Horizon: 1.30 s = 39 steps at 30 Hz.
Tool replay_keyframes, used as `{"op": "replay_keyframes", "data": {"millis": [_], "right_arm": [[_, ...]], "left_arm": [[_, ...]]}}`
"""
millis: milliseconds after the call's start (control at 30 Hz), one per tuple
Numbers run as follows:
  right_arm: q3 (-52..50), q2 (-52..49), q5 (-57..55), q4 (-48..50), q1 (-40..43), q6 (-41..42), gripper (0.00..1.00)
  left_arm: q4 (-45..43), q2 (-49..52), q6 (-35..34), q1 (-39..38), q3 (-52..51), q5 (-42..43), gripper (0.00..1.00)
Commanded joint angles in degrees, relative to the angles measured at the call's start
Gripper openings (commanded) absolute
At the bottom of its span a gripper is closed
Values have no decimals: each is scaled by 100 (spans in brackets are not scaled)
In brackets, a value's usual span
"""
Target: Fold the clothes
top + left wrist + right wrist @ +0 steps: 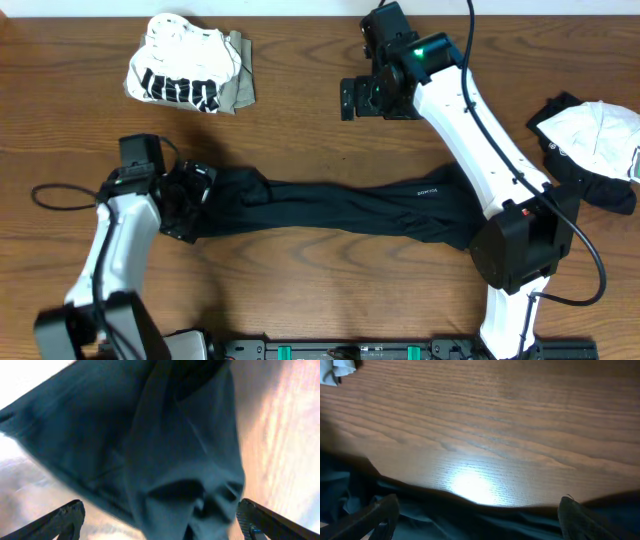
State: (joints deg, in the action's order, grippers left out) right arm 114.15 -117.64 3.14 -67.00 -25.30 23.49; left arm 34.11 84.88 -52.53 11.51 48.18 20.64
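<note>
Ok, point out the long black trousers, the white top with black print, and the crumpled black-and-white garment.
long black trousers (340, 205): overhead view, middle of the legs.
white top with black print (183, 62): overhead view, white middle.
crumpled black-and-white garment (597, 130): overhead view, white patch.

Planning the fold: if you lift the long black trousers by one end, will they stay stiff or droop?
Probably droop: the black trousers lie wrinkled and flat like limp cloth. Pushed, they'd likely crumple rather than slide, as their bunched left end suggests.
</note>
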Motion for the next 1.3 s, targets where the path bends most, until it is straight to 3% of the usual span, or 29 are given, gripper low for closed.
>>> {"op": "replay_keyframes", "data": {"millis": [0, 133, 333, 700, 1033, 1267], "right_arm": [[-33, 0, 76, -35, 4, -42, 99], [-33, 0, 79, -35, 4, -39, 99], [-33, 0, 76, -28, 4, -39, 99], [-37, 0, 76, -33, 4, -42, 99], [-37, 0, 76, -31, 4, -42, 99], [-37, 0, 76, -31, 4, -42, 99]], "left_arm": [[-164, 407, -52, -22, -50, -4, 98], [-369, 680, -48, -20, -50, -9, 98], [-494, 708, 144, -17, -50, -125, 76], [-623, 715, 149, 50, -50, -398, 64], [-636, 765, 170, 144, -50, -466, 46], [-660, 772, 168, 144, -50, -518, 25]]}}
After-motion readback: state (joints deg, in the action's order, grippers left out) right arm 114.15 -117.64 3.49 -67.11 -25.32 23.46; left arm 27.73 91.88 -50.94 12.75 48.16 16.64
